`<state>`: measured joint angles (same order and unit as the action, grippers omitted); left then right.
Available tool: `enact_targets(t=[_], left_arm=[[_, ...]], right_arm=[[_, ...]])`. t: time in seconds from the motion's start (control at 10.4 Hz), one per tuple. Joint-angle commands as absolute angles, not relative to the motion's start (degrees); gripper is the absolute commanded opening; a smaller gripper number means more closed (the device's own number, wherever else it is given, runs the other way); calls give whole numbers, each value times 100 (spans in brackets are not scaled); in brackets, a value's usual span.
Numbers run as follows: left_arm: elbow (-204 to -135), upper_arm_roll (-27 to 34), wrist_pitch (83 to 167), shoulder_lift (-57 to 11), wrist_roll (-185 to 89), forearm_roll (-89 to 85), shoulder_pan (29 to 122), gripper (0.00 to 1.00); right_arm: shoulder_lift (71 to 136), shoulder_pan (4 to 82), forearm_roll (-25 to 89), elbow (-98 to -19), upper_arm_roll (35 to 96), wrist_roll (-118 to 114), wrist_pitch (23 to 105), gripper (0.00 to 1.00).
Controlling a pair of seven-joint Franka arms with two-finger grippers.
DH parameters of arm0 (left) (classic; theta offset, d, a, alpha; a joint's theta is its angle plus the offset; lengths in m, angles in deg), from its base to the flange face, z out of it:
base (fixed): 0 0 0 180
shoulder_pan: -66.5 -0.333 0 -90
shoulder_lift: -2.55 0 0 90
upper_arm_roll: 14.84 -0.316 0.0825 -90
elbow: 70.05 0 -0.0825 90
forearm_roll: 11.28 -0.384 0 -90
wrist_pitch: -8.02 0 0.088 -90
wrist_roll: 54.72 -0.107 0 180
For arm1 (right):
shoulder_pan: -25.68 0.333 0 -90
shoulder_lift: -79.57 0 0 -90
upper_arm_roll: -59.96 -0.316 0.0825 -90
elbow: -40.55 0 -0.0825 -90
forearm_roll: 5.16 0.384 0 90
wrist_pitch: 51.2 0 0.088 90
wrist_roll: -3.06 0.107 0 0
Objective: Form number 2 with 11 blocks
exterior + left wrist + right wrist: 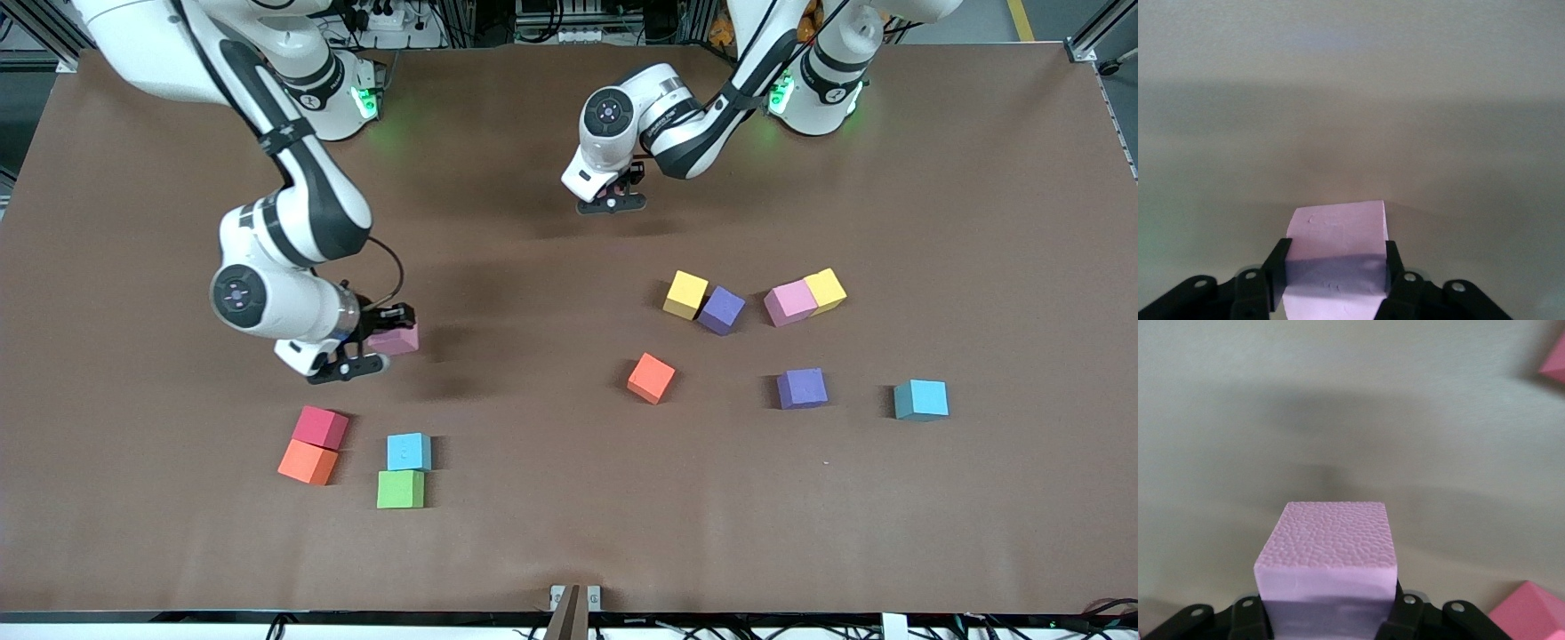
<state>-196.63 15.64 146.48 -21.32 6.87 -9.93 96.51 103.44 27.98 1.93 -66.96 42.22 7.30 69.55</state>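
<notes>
**Both grippers loaded w/ pink cubes, no digit laid out yet**

Left gripper (613, 197) is closed on a pale pink block (1337, 248), fingers (1277, 270) pressing two opposite side faces; it sits over bare table near the arms' bases, mid-table. Right gripper (372, 342) is clamped on another pink block (1328, 560), also by opposite faces, over open table above the small cluster at the right arm's end.

That cluster: red cube (321, 428) touching orange cube (308, 462), and just beside them light blue cube (409, 452) touching green cube (400, 489). Toward the left arm's end: yellow cube (685, 294) against purple cube (721, 309), pink cube (789, 302) against a second yellow one (826, 290), then loose orange (651, 378), purple (802, 388) and teal-blue (921, 399) cubes, well apart. No shape of a 2 visible anywhere; judging by that, task is at an early stage.

Handling, my read: matte foam, so very light, soft, grippy rather than slick, not fragile. Squeeze too hard & faces will dent; a light pinch should do. Best hold = flat parallel sides, centred, fingers square to faces so the cube doesn't twist. Being so light, neighbours will likely shift if nudged during placing, so come down straight.
</notes>
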Motion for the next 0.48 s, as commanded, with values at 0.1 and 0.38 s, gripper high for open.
enact_targets(t=[0.1,0.38], left_arm=[[-19495,1522,14715,-2162,575,-1084,9822,47],[-19328,1513,14715,-2311,495,-1093,9927,48]], right_arm=[[10251,3296,187,-6765,4203,657,6912,35],[10242,3552,160,-6765,4203,675,6938,35]])
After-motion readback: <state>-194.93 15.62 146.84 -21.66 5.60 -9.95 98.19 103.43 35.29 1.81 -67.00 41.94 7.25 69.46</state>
